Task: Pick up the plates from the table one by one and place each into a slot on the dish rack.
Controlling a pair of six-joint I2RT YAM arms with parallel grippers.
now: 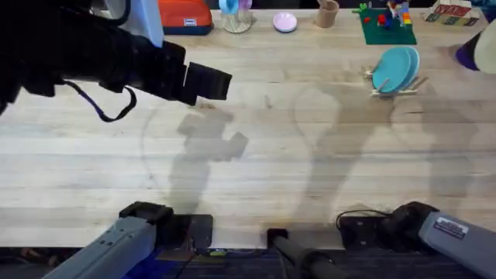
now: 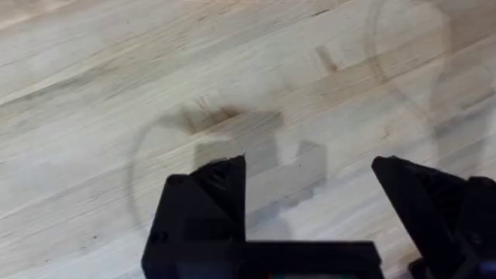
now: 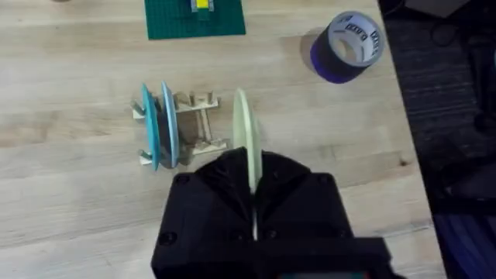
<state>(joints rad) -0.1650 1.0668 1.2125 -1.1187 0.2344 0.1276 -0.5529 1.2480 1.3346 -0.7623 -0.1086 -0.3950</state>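
Two teal-blue plates (image 3: pixel 157 128) stand on edge in slots of the small wooden dish rack (image 3: pixel 198 105), which sits at the far right of the table (image 1: pixel 310 155); from overhead the same plates (image 1: pixel 397 68) lean in the rack (image 1: pixel 394 91). My right gripper (image 3: pixel 252 174) is shut on the rim of a pale yellow-green plate (image 3: pixel 241 124). It holds the plate on edge in the air, just beside the rack's free end. My left gripper (image 1: pixel 209 84) hangs open over bare wood at the far left, with nothing between its black fingers (image 2: pixel 213 182).
A green brick baseplate (image 1: pixel 387 29) lies just behind the rack. A purple tape roll (image 3: pixel 349 45) sits near the table's right edge. Along the far edge stand a pink dish (image 1: pixel 284 22), a tan cup (image 1: pixel 327 14) and an orange box (image 1: pixel 186 15).
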